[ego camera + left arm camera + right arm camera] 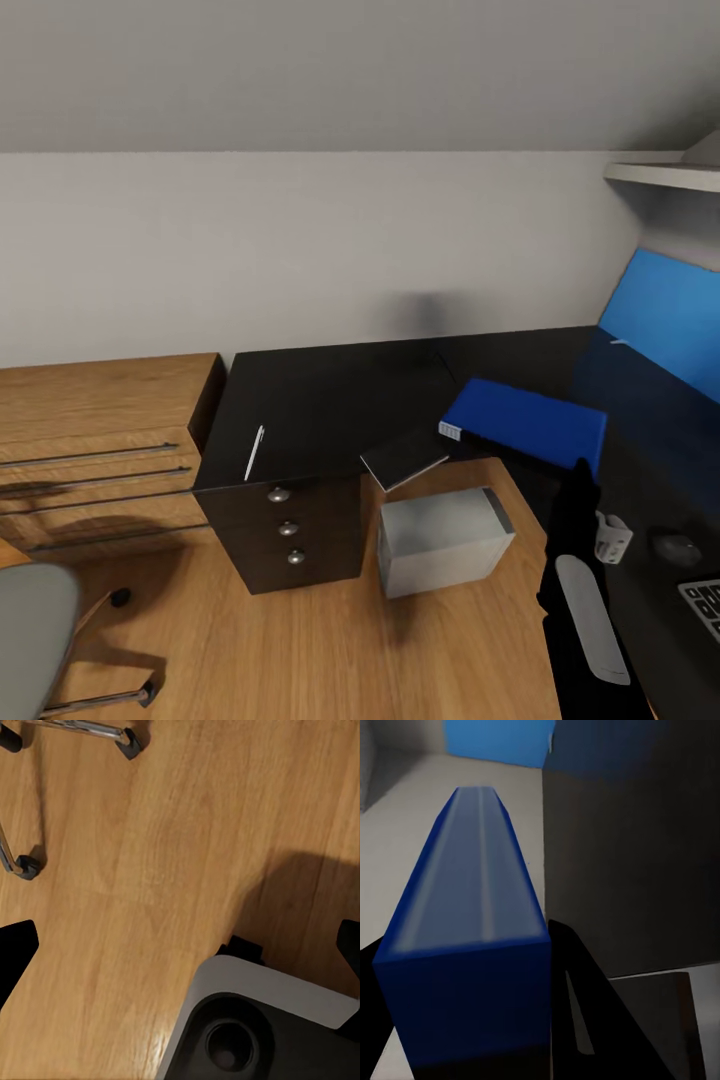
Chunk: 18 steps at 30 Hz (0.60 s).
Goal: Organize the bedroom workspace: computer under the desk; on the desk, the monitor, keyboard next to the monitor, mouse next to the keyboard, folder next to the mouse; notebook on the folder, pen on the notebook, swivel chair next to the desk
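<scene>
The bright blue folder (525, 425) lies over the inner corner of the black desk (320, 395), and my right gripper (583, 467) is shut on its near edge. In the right wrist view the folder (472, 907) runs out between the dark fingers (585, 1020). The thin notebook (405, 456) pokes over the desk edge beside the folder. The white pen (255, 451) rests near the desk's left front edge. The grey computer (440, 540) stands on the floor below. The mouse (675, 547) and keyboard (705, 603) sit at the right. My left gripper (180, 945) hangs open over the floor.
The swivel chair (35, 640) is at the lower left, its chrome legs and casters (26, 866) close to my left gripper. An oak dresser (100, 430) adjoins the black drawer unit (290, 530). The monitor with its blue screen stands at the desk's right side.
</scene>
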Tool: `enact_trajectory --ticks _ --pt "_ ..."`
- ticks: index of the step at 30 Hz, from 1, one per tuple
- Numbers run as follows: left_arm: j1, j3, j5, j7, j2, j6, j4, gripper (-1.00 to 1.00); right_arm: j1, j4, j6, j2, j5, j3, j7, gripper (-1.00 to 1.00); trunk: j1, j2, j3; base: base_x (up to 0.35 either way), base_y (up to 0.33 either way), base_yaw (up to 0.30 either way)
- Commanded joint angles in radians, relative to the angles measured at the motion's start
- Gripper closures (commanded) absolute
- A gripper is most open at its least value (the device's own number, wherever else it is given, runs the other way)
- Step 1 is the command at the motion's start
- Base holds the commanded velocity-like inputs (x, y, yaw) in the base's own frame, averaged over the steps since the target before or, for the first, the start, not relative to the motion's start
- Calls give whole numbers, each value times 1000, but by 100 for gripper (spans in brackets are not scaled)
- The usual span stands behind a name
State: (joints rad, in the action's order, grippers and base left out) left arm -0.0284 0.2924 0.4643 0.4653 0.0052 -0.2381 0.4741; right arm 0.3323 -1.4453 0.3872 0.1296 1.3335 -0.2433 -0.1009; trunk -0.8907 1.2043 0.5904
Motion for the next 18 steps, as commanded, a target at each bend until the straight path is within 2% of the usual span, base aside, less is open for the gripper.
enact_trajectory --ticks 1,13,18 --pt "-1 8 10 6 1 -6 0 -100 1 -2 2 0 4 0 -2 100 0 1 1 0 0 0" --pt "-1 8 10 6 1 -6 0 -100 1 -39 -4 -1 6 -1 10 100 0 1 0 2 -7 0" --pt "-1 8 10 6 1 -6 0 -100 1 -38 -3 -1 3 1 10 100 0 1 0 154 -226 0"
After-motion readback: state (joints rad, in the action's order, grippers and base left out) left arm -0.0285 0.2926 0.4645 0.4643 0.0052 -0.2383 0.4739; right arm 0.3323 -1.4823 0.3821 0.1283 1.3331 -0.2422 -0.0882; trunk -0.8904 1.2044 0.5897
